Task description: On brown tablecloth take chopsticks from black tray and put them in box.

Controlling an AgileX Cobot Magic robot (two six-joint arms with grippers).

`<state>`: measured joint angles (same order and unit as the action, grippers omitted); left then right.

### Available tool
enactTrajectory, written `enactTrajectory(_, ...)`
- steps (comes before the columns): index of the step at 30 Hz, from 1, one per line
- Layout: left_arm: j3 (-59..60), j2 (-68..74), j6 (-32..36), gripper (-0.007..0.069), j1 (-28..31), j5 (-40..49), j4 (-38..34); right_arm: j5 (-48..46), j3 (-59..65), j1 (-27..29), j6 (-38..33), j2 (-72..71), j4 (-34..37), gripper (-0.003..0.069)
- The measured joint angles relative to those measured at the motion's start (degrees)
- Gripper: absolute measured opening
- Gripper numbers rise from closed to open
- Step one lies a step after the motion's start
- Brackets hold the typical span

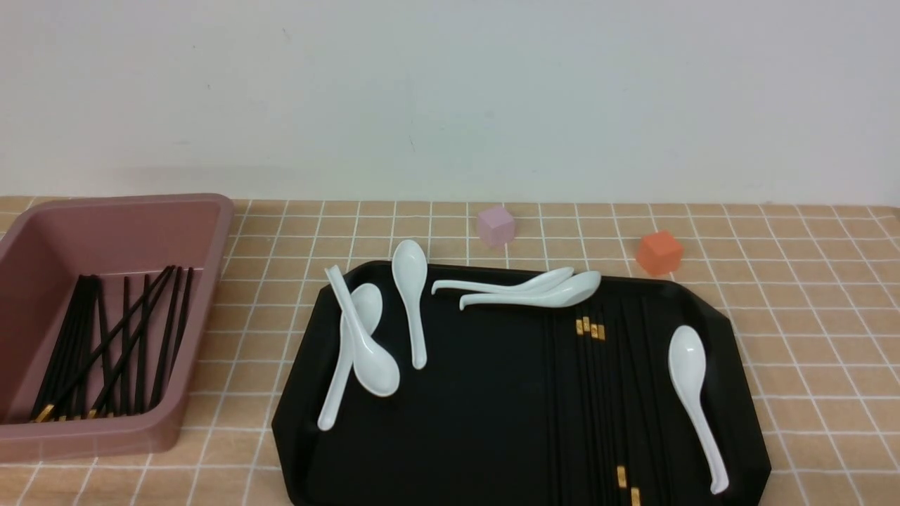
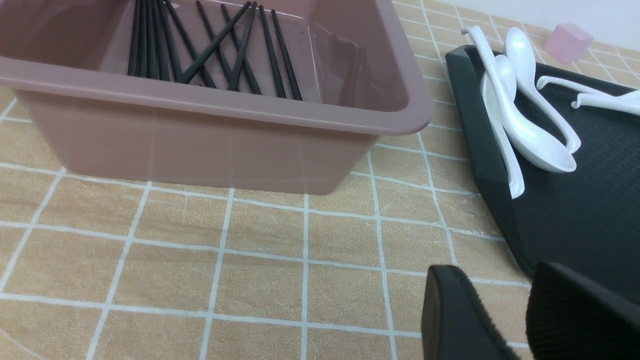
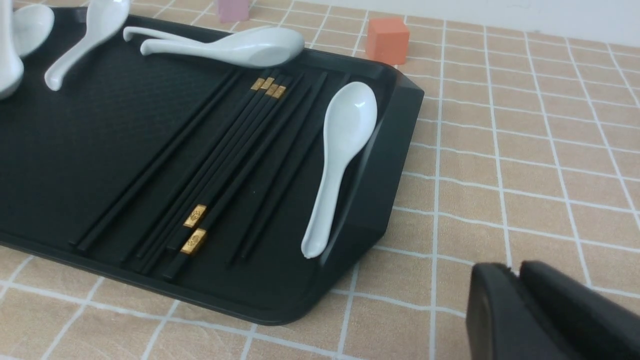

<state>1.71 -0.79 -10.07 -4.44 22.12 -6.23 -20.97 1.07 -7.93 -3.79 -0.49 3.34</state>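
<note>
Front view shows us the black tray (image 1: 422, 436) in the middle of the brown tablecloth (image 1: 808, 337) on our table, and the box (image 1: 204, 295) to our left, well apart from the tray. Many chopsticks already lie in the box, all leaning the long way, because the box is just long enough for them that way. More chopsticks (image 1: 598, 393) wait on the right half of the tray. They lie side by side, near each other, so we think picking just one will be tricky.

White spoons (image 1: 365, 344) lie on the tray too. One spoon (image 1: 692, 393) lies just beside the chopsticks, near the tray's right rim. We think our hand should come down from above, so it does not bump that spoon.

Our left hand (image 2: 525, 320) is low over the cloth, near the tray's left corner. Its two fingers stand a little apart and hold nothing. Our right hand (image 3: 515, 320) is over the cloth by the tray's right corner. Its fingers look pressed together with nothing between them.

Open cloth lies between the tray and the box, so we have room to carry a stick across. The box has a thick rim and deep walls. We think we must lift each stick over that rim. A pink cube (image 1: 496, 225) and an orange cube (image 1: 659, 253) sit behind the tray, out of our way.
</note>
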Motion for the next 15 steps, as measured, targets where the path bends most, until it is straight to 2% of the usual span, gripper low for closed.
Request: enactTrajectory(15,0.0,0.0,0.0,0.0238,0.0,0.0,0.0,0.0,0.0,0.0,0.0,0.0,0.0,0.0104)
